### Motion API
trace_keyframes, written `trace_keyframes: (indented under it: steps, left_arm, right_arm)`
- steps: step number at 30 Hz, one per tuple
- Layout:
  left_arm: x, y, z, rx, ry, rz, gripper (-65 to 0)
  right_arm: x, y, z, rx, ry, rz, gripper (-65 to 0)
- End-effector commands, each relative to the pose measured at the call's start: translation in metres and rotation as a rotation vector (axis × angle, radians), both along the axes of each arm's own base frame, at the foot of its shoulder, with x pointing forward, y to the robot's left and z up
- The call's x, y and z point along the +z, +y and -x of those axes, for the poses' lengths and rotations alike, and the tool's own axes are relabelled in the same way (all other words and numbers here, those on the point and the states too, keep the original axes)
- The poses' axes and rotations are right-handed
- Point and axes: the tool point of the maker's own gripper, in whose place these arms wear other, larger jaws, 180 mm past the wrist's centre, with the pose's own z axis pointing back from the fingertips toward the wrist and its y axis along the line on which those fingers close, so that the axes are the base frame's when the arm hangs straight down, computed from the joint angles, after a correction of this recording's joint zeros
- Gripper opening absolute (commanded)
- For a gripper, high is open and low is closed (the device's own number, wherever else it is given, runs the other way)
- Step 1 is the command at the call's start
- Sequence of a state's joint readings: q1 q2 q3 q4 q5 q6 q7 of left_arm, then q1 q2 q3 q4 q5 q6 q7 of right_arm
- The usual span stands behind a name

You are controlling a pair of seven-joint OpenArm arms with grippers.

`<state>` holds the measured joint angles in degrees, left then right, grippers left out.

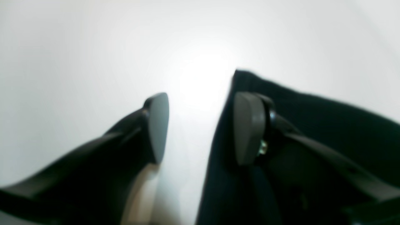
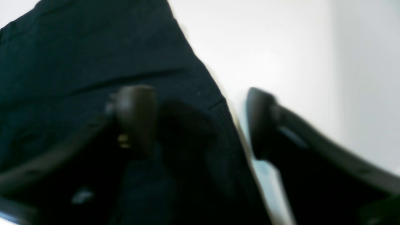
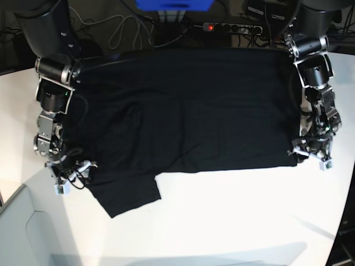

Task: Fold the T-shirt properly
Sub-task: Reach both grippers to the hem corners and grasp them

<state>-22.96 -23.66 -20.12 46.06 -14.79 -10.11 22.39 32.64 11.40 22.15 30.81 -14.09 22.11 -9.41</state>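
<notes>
So we've got the T-shirt (image 3: 188, 111) spread plain black side up across the white table (image 3: 233, 221), taking up most of the far half, with one sleeve (image 3: 130, 197) flopping out toward us at the near left of the base view. No fold looks done yet as far as we can tell, so we'd call this the first grab: both arms are down at the shirt's side edges.

The left gripper (image 1: 200, 125) has its jaws apart, one pad over bare table and the other over the cloth edge, with nothing pinched between them. The right gripper (image 2: 200, 122) is also parted, straddling the shirt's edge, one finger over the fabric and one off it. The wrist view is blurry though, so we can't tell if it's actually caught any cloth.

Next move, we reckon, needs both sets of jaws to close on the edge with a decent bite of fabric, then lift together so the shirt comes up evenly. That stray sleeve probably wants tucking in too
</notes>
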Motion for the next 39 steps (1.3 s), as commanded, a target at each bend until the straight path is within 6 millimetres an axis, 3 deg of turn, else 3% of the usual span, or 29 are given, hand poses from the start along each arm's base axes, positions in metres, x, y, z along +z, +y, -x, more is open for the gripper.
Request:
trace_keyframes:
  steps: [1, 6, 10, 13, 16, 24, 27, 32, 37, 39]
  left_arm:
    - [0.022, 0.002, -0.016, -0.005, -0.068, -0.012, -32.7]
    - [0.021, -0.001, -0.017, -0.007, -0.069, -0.007, -32.7]
    - [0.017, -0.01, -0.019, -0.013, -0.071, 0.011, -32.7]
    - [0.014, -0.013, -0.018, -0.015, -0.066, 0.015, -32.7]
    - [-0.002, -0.03, -0.017, -0.057, -0.019, 0.021, -32.8]
    - [-0.03, -0.028, -0.005, -0.027, 0.001, 0.04, -33.4]
    - [-0.03, -0.029, -0.004, -0.031, 0.003, 0.04, -40.8]
    - [-0.029, -0.029, -0.005, -0.029, 0.005, 0.041, -65.0]
    - [-0.027, -0.03, -0.007, -0.03, 0.0, 0.041, -65.0]
    - [-0.013, -0.031, -0.014, -0.044, -0.036, 0.023, -65.0]
  right_arm:
    - [-0.014, -0.001, 0.012, 0.012, 0.09, 0.025, -36.9]
    - [-0.019, -0.001, 0.017, 0.013, 0.106, 0.027, -56.6]
    - [-0.023, -0.001, 0.021, 0.015, 0.114, 0.028, -62.7]
    - [-0.023, -0.001, 0.021, 0.015, 0.115, 0.028, -64.5]
    - [-0.023, -0.001, 0.021, 0.015, 0.116, 0.029, -64.7]
    - [-0.023, -0.001, 0.021, 0.017, 0.116, 0.03, -64.8]
    - [-0.023, -0.001, 0.021, 0.016, 0.116, 0.031, -64.8]
    - [-0.023, -0.002, 0.021, 0.016, 0.115, 0.032, -64.8]
    - [-0.018, -0.003, 0.018, 0.006, 0.094, 0.026, -64.8]
    - [-0.007, -0.008, 0.013, 0.003, 0.057, 0.049, -64.8]
